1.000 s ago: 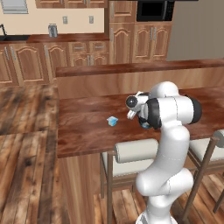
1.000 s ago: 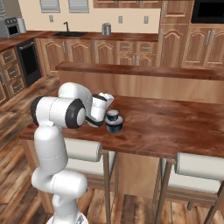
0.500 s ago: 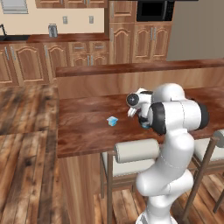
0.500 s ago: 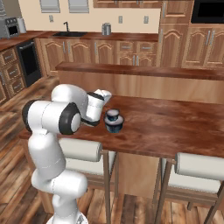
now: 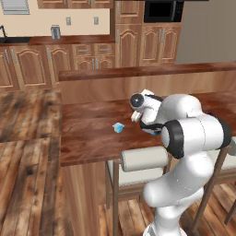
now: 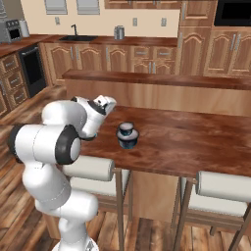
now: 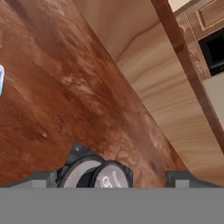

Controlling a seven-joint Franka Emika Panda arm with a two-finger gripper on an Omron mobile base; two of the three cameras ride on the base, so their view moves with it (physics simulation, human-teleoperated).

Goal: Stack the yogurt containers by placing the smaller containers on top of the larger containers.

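The narrower dark-blue cup (image 6: 126,129) sits stacked on the wide dark-blue tub (image 6: 128,140), and the pair stands upright on the dark wooden bench (image 6: 196,142), near its front edge. In the hand view the same stack appears at the bottom edge, the cup's pale grey-white top (image 7: 110,176) overlapping the tub's pale rim (image 7: 78,171), between the two finger tips. The claw (image 7: 109,180) is spread wide, with one tip (image 7: 40,178) left of the stack and the other (image 7: 180,178) right of it; neither visibly touches a container, so nothing is held. In the right base view the hand (image 6: 104,104) is just left of and above the stack. The tiny pale-blue cup (image 5: 118,127) stands alone on the bench, well apart from the stack, on the arm's left side; a sliver of it (image 7: 1,80) shows at the left edge of the hand view. Padded stools (image 6: 215,187) are tucked under the bench's front edge.
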